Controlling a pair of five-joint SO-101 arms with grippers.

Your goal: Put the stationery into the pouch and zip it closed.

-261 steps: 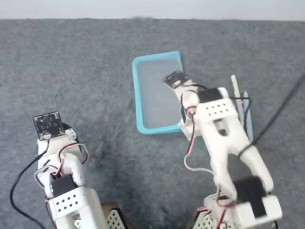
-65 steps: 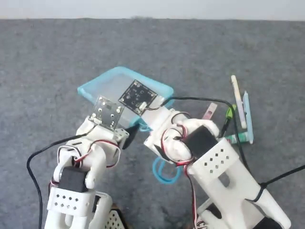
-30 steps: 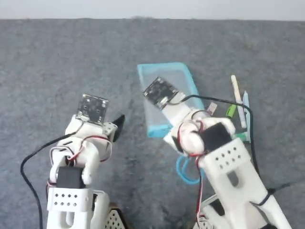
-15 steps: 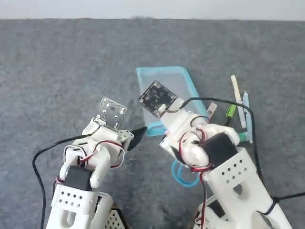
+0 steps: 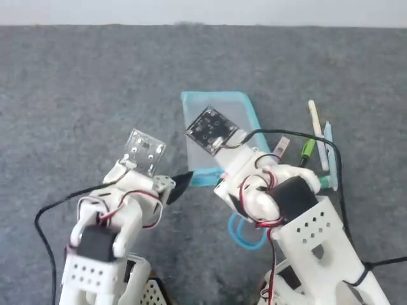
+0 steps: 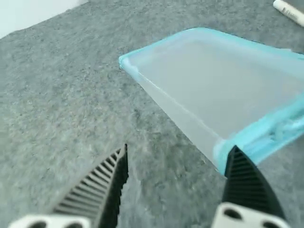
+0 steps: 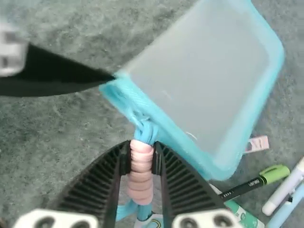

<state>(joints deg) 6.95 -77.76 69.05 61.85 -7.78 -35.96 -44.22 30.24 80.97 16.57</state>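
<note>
The right pincer (image 7: 141, 151) is clamped on a pink ribbed pull (image 7: 140, 178), one black ridged finger pressed to each side of it. The pull joins the blue zip edge of the pouch (image 7: 204, 76) part-way along, between its two corners. The pouch is clear with a blue border and its zip edge is held up off the grey felt counter (image 7: 52, 142) by the pull. A black finger of the other arm (image 7: 52, 76) points at a corner of the zip edge, its tip at or just short of the blue border. A bit of blue cord (image 7: 124, 209) shows beneath the pull. Beside the pouch's far long edge lie a small pink piece (image 7: 256, 142), a black pen with a green cap (image 7: 259, 179), a white pen (image 7: 285, 190) and a pale blue pen (image 7: 290, 213).
</note>
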